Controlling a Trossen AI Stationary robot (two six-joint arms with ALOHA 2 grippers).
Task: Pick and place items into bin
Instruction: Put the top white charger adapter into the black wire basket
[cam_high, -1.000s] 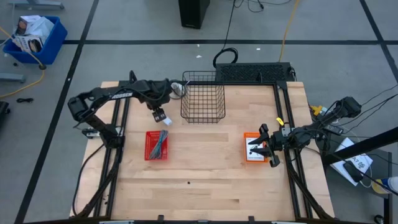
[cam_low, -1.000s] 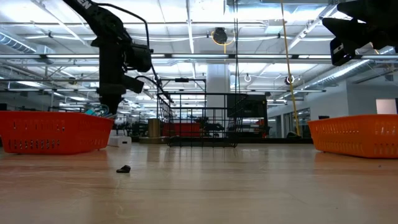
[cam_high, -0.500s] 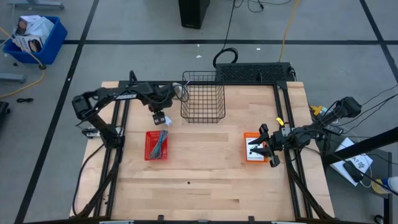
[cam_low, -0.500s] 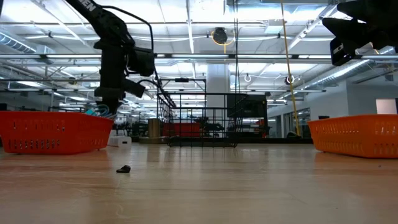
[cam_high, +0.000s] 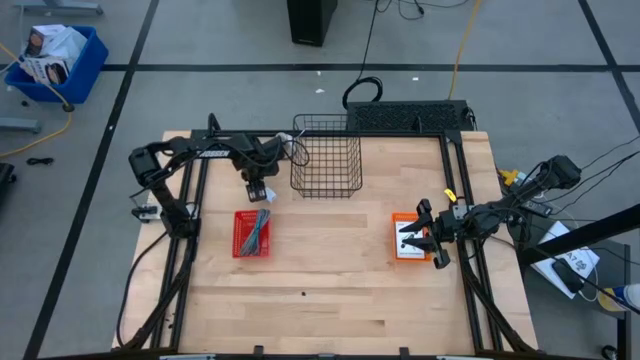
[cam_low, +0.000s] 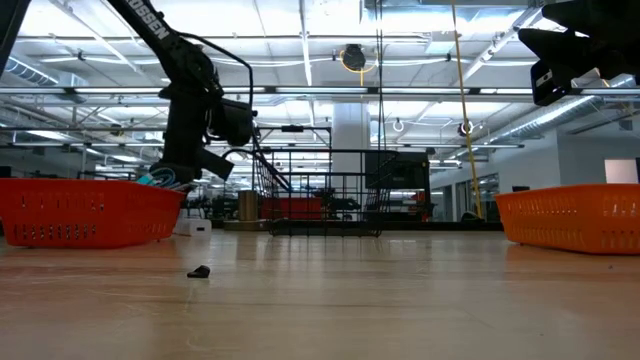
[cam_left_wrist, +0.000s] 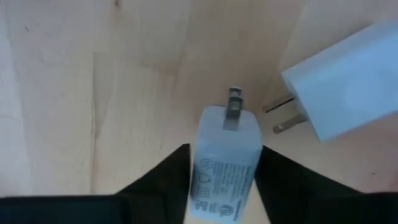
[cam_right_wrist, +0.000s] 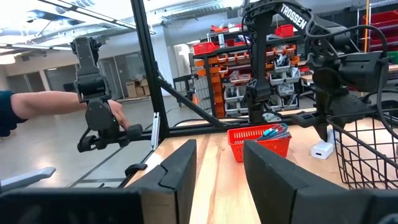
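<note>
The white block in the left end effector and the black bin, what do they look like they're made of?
The white block held in the left end effector looks like smooth matte plastic, with metal prongs and printed markings, probably a plug adapter. The black bin looks like thin dark-coated metal wire, an open see-through grid.

The light is bright and even, coming from ceiling lamps (cam_low: 300, 45) in the low view. The wooden table (cam_high: 330, 260) shows only soft shadows. In the left wrist view the white charger (cam_left_wrist: 225, 165) is blurred.

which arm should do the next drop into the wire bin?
Left. The left gripper is shut on a white plug adapter just beside the wire bin. The right gripper is empty over the orange tray, farther off.
</note>
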